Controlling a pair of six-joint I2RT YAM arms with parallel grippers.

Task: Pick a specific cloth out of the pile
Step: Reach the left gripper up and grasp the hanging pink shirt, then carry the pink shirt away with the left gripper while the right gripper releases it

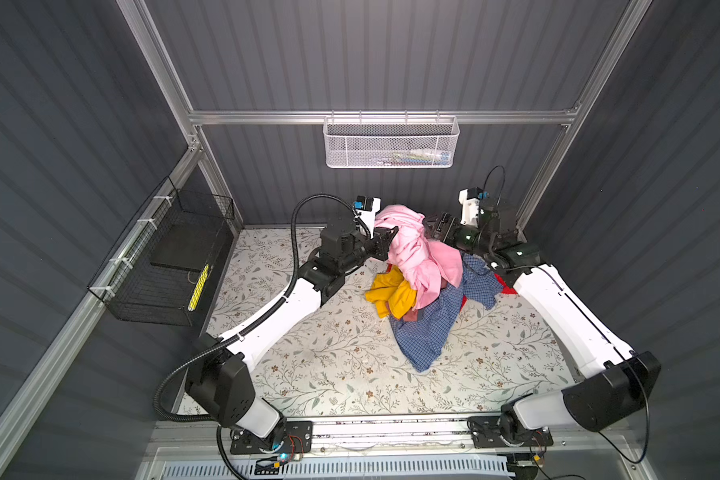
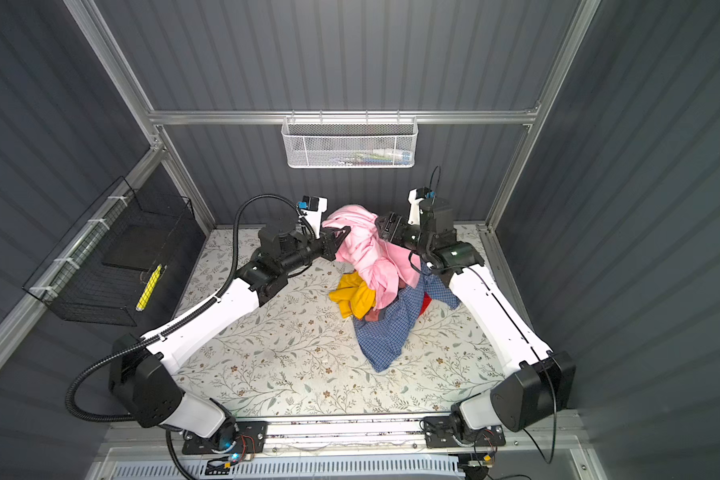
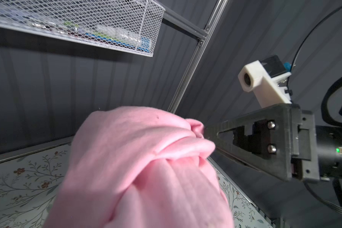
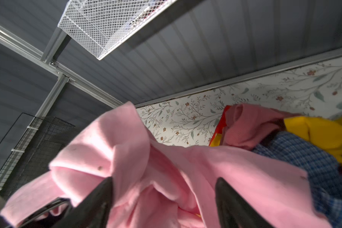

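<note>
The 2 arms reach inward toward each other, left pincer [image 1: 386, 242] clamped tight, right pincer [image 4: 163, 178] spread wide

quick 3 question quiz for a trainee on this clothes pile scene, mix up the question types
1. True or false: the left gripper is shut on the pink cloth.
2. In both top views, which garment reaches nearest the arms' bases? A) yellow garment B) blue checked shirt C) bright red garment
3. Fill in: in the right wrist view, the right gripper has its jaws ____.

Key: 1 true; 2 B; 3 open
</note>
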